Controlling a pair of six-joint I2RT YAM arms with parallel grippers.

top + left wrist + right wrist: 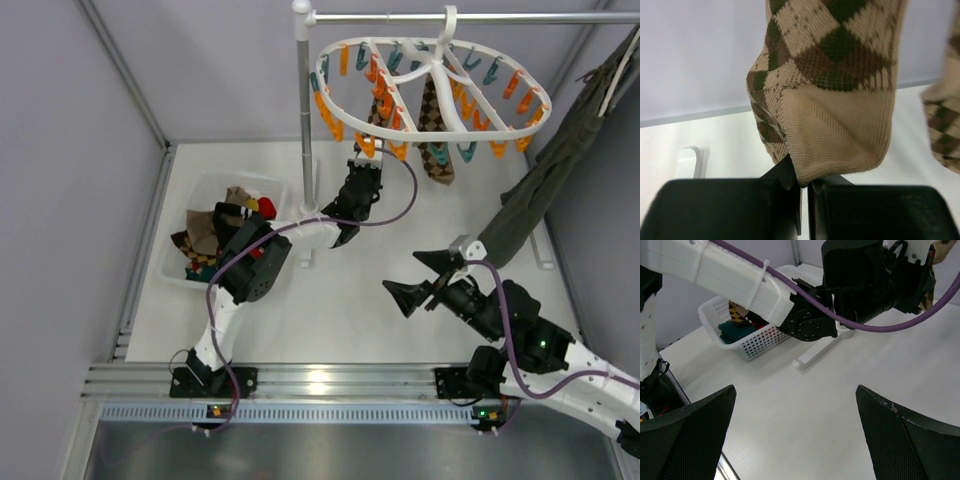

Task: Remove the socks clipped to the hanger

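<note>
L claw is closed on the toe tip of an argyle sock, which hangs from the hanger at 12 o'clock in top view. A 2nd argyle sock hangs at its 3 o'clock. R claw is wide open w/ nothing in it, over the bench at 5 o'clock.

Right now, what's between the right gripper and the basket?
The left arm, holding a sock, crosses between the right gripper and the basket. The top and right wrist views both show it.
</note>
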